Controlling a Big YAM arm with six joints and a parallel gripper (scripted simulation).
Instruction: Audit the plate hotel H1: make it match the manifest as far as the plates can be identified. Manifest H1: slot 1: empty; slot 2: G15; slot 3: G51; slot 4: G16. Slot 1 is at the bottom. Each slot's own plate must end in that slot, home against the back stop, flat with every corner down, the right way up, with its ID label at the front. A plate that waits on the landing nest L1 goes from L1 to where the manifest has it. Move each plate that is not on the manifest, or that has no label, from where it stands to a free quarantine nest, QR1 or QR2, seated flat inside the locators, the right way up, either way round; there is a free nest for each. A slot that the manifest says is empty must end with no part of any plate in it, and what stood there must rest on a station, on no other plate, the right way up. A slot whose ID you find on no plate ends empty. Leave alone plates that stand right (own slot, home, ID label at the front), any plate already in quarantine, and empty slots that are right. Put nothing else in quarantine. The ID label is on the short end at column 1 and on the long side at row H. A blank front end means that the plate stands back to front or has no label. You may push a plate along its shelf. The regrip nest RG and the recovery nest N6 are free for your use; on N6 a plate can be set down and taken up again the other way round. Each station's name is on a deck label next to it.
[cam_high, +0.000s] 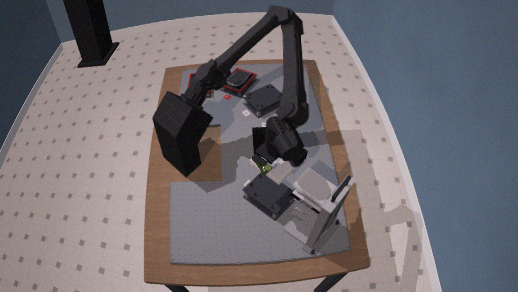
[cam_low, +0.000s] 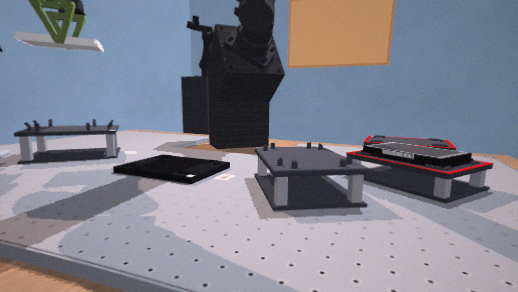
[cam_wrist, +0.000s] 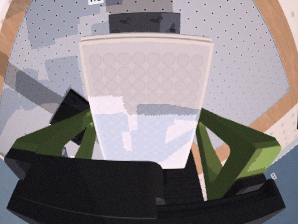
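Note:
My gripper (cam_high: 271, 168) (cam_low: 61, 38) (cam_wrist: 145, 112) is shut on a pale plate (cam_high: 281, 173) (cam_low: 86, 44) (cam_wrist: 146, 75). Its green fingers hold the plate by the two long sides, in the air. The plate looks slightly tilted in the exterior view. No ID can be read on it. The hotel H1 (cam_high: 327, 217) stands at the right of the table; its inside is too small to judge. A dark nest (cam_high: 267, 192) (cam_low: 67, 131) (cam_wrist: 145, 22) with bare locators stands beside it. A dark plate (cam_high: 240, 78) (cam_low: 417, 151) rests on a red-edged nest (cam_low: 480, 168).
Another dark nest (cam_high: 263, 99) (cam_low: 305, 161) with bare locators stands near the red-edged one. A second red-edged nest (cam_low: 410, 141) is partly hidden behind. A low black slab (cam_high: 257, 136) (cam_low: 172, 167) (cam_wrist: 70, 109) lies on the deck, below and beside the held plate.

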